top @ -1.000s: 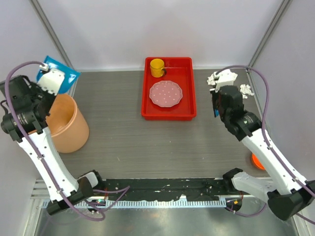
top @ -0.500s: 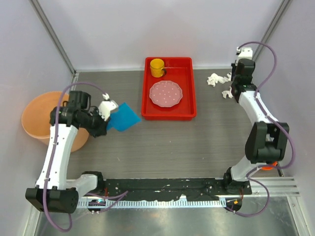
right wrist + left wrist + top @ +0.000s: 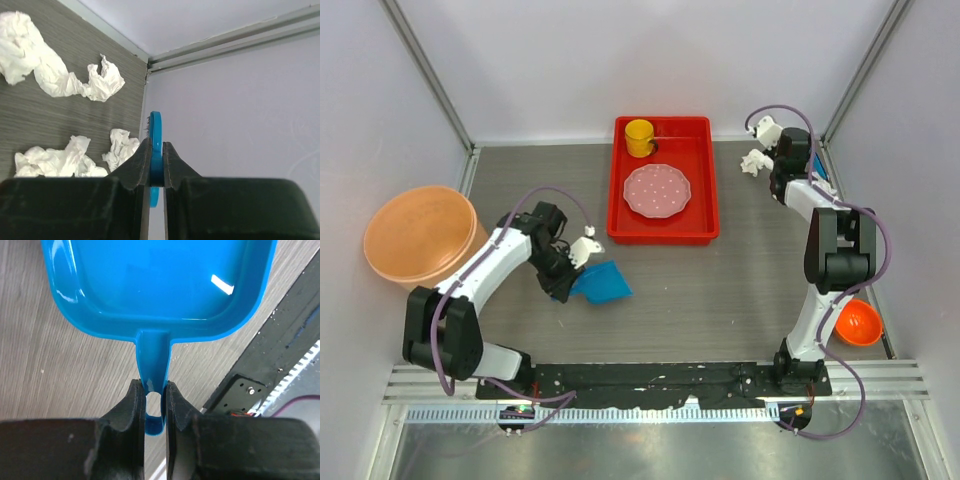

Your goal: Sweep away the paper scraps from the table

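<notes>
So the job is at its setting-up step: both tools are in hand but no sweeping shows yet. The left gripper (image 3: 153,387) is clamped tight on the handle of the blue dustpan (image 3: 160,285), which lies low over the table (image 3: 720,290) at the near left, well apart from the mess. The right gripper (image 3: 156,145) is pinched on a thin blue tool seen edge-on, most likely a brush (image 3: 156,125). The paper scraps (image 3: 55,75) lie in the far right corner of the table: a long crumpled strand further off and two smaller wads just beside the right fingers, close to the wall (image 3: 240,125). Next, as I judge it, the pan must travel across to the right and set its lip flat on the wood facing the scraps, while the brush gets in behind them, on the wall side, and draws them toward the pan. That corner is tight, with wall and metal rail (image 3: 225,42) hemming the brush in. The red tray (image 3: 616,180) stands between the two arms, so the pan's easiest path runs along the open near strip of table. The orange bucket (image 3: 420,192) at the far left and the orange bowl (image 3: 857,322) at the near right sit out of that path.
</notes>
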